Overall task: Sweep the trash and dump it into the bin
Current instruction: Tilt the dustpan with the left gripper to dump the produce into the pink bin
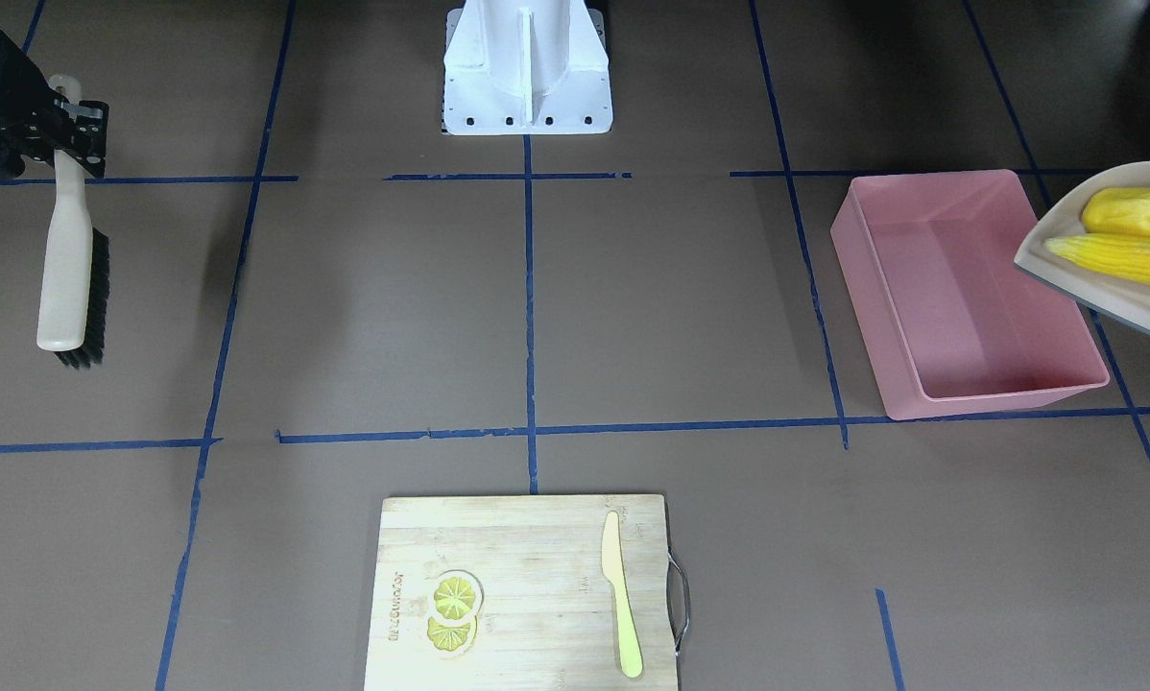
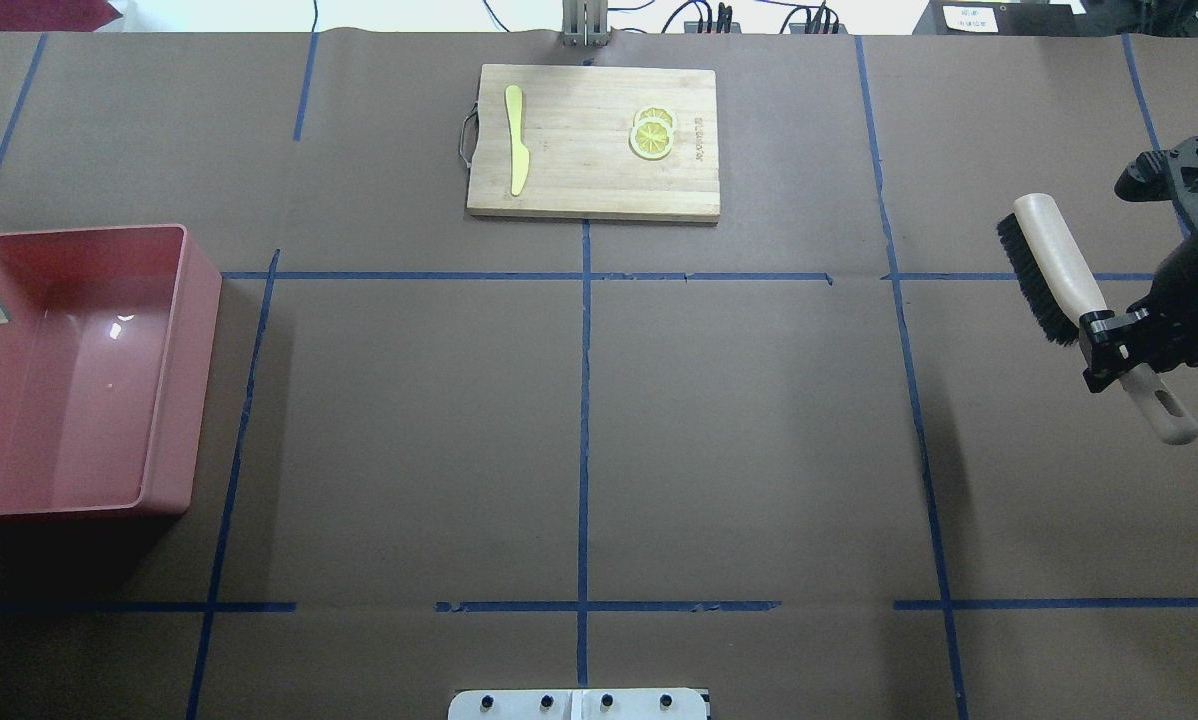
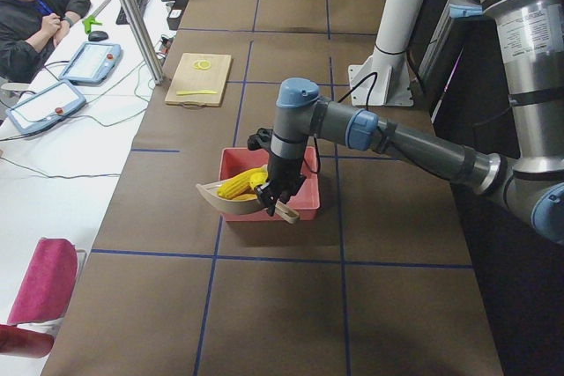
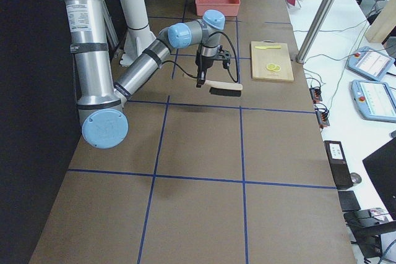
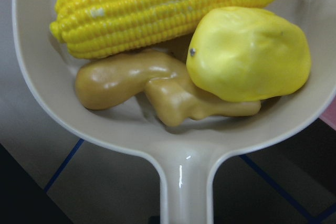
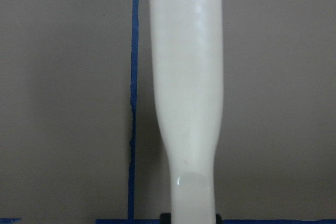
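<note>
Cutting board logo unreadable; corn cob in dustpan.

The middle of the bench lay open, with the bin at its left end and the brush, clamped in the right end effector, at its right end. A cutting board occupied the far edge, and the dustpan hung over the bin's outer wall.

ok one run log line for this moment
left arm: dustpan carrying corn cob, oval lump, ginger root at bin rim | right gripper: shut on brush | bin: empty
</note>
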Controlling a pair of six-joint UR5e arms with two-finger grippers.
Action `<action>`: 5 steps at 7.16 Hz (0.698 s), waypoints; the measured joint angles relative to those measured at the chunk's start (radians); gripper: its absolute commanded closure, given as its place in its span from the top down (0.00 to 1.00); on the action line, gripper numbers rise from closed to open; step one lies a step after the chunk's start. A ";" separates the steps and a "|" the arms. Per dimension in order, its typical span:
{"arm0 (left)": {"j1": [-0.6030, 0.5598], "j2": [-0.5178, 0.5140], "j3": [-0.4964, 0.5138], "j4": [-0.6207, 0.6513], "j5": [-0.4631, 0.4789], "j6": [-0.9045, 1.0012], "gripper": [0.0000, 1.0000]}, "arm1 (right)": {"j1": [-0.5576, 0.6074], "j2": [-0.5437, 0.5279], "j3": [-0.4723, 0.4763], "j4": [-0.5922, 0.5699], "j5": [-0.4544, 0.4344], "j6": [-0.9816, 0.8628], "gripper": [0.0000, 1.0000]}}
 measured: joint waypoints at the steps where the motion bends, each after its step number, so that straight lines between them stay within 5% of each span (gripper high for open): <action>1: 0.036 0.001 -0.045 0.067 0.036 0.017 0.03 | 0.002 -0.001 0.000 0.000 0.002 0.000 0.01; 5: 0.156 -0.005 -0.176 0.318 0.247 0.029 0.03 | 0.008 -0.004 -0.002 0.000 0.003 -0.002 0.01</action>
